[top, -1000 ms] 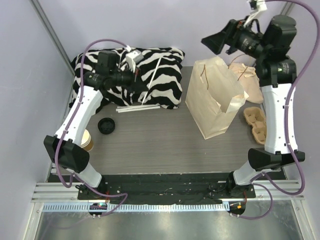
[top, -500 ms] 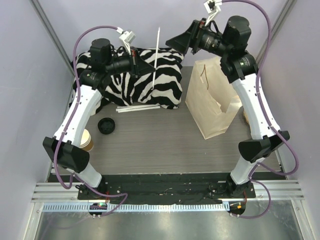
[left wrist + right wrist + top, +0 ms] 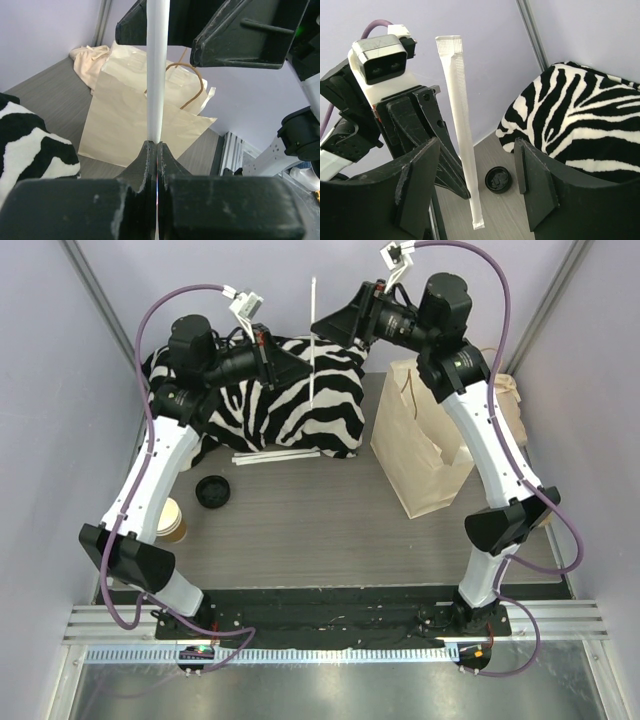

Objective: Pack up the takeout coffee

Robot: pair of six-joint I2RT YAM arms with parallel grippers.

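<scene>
The coffee cup (image 3: pixel 175 522) stood at the bench's left edge, well apart from both grippers. The left gripper (image 3: pixel 157 150) pinched 1 straw (image 3: pixel 156 75); the right gripper (image 3: pixel 477 147) gaped around it.

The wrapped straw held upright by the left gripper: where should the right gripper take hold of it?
Probably the long free length of the wrapped straw above where the left gripper pinches it. It stands upright and thin, so the open right gripper should close on it level, from the side facing the left gripper, one finger each side.
</scene>
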